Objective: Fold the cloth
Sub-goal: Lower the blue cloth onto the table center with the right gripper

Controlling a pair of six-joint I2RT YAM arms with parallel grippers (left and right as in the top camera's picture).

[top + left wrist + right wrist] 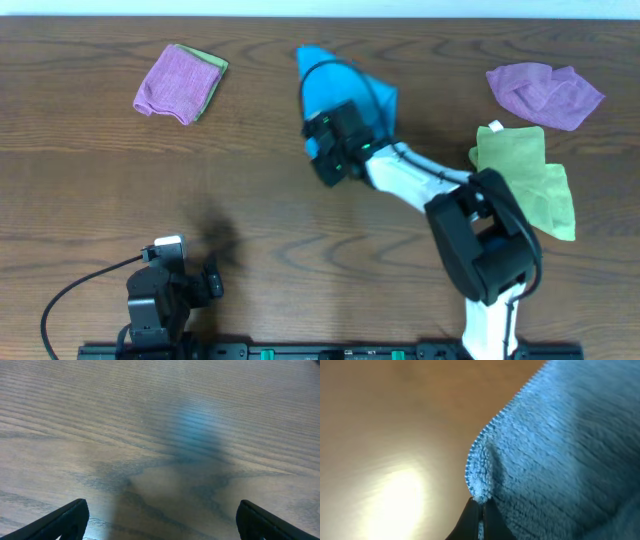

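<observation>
A blue cloth (335, 85) lies bunched at the table's middle back. My right gripper (325, 165) reaches over it and is shut on a corner of that cloth; in the right wrist view the closed fingertips (480, 510) pinch the fuzzy blue cloth's (560, 445) corner above the wood. My left gripper (185, 280) rests at the front left, far from the cloth. In the left wrist view its fingers (160, 520) are wide apart with only bare wood and a faint blue reflection between them.
A purple-and-green folded cloth (180, 82) lies at the back left. A crumpled purple cloth (545, 92) lies at the back right, with a light green cloth (525, 175) just in front of it, beside my right arm's base.
</observation>
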